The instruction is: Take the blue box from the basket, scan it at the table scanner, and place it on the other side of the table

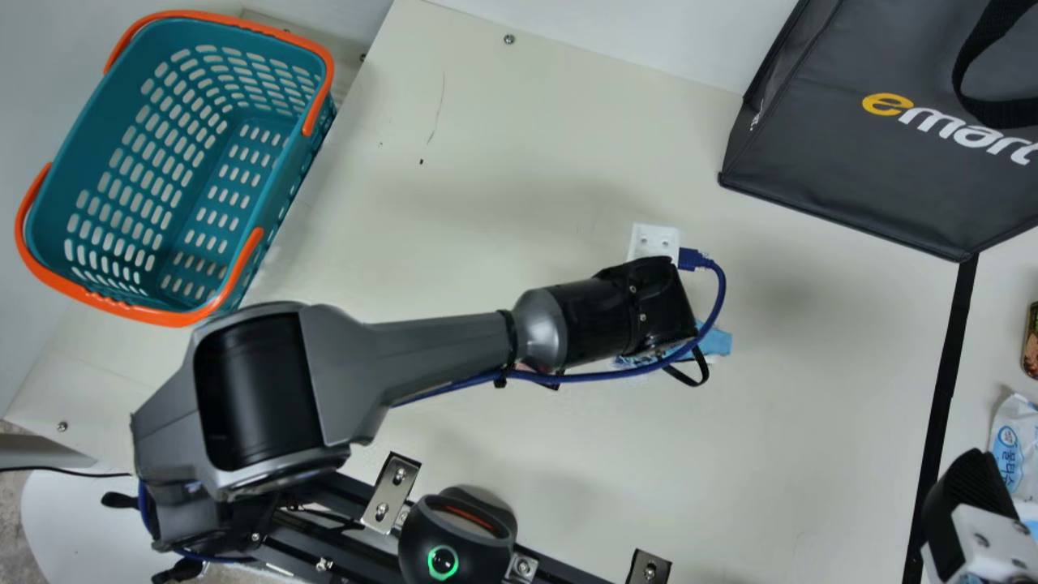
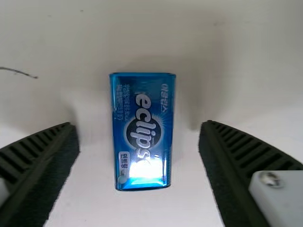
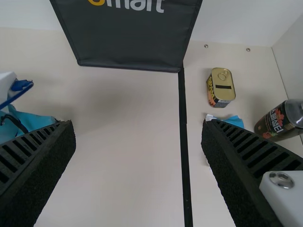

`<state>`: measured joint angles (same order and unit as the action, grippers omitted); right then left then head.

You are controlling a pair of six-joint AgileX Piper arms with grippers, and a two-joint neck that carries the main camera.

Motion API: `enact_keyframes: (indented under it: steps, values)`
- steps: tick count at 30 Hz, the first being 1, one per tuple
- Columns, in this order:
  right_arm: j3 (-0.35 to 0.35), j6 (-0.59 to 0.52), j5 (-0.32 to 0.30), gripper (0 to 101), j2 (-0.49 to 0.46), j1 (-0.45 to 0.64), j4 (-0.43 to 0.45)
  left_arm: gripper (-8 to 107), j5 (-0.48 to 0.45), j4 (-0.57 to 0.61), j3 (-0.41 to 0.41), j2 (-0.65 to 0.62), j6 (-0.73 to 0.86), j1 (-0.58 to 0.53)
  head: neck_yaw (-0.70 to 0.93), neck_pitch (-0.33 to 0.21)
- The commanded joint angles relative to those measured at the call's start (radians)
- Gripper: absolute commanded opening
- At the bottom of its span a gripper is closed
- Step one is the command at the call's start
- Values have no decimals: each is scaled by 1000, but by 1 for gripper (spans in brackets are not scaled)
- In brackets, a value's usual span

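The main view looks steeply down on the smooth cream desk (image 1: pixel 503 186). The left wrist view faces it closely; the right, farther off, shares the dark-grey fabric bag (image 1: pixel 811 154) with the main.

Left fingers (image 2: pixel 45 163), right fingers (image 3: pixel 40 165) apart.

Lit softly and rather dimly in the main view, with diffuse, faint-edged shadows across the surface (image 1: pixel 454 243) above, below and to the right of the left arm (image 1: pixel 438 341). Glints pale on the silver collar (image 1: pixel 539 324) of that arm; glows green at a small ring (image 1: pixel 443 561). Flares white near one end of the blue box (image 2: pixel 143 127) in the left wrist view, washing over some print, with gentle shading to either side. Brightens toward the near surface in the right wrist view, with a mild sheen on the tin (image 3: pixel 221 87).
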<state>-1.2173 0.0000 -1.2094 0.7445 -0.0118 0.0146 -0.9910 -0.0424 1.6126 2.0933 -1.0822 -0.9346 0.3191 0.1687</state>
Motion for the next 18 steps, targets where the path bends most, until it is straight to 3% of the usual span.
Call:
enact_keyframes:
  steps: [1,18]
  values:
    - [0,0,0,95,0,0,0,89,21,22,-21,-31,23,9,2,-30]
    - [0,0,0,95,0,0,0,90,136,252,-334,-425,486,230,2,-30]
